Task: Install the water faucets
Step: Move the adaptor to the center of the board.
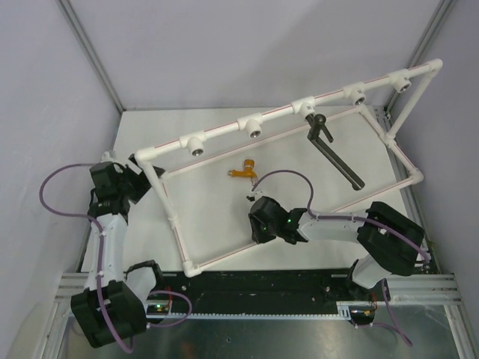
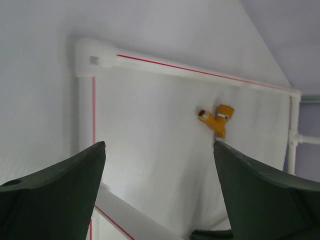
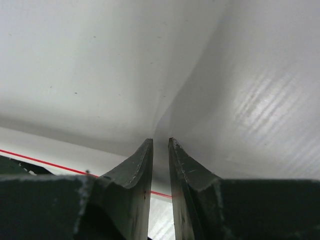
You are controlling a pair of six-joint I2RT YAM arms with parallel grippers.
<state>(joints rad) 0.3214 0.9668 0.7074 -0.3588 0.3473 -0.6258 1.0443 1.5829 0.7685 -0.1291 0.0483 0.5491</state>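
Orange tap [image 1: 243, 170] lying loose, black tap [image 1: 334, 157] seemingly socketed

The left gripper [image 2: 159, 145] has its dark green fingers [image 2: 55, 195] spread wide, with nothing between them. Ahead and toward the right finger lies the orange-brass tap [image 2: 218, 120] on the white table [image 2: 150, 130], just beyond that fingertip. The white pipe frame [image 2: 200, 73] (red-striped) crosses farther ahead. Its corner elbow [image 2: 94, 57] sits beyond the left finger. One pipe runs back to that fingertip, and another passes under the gap.
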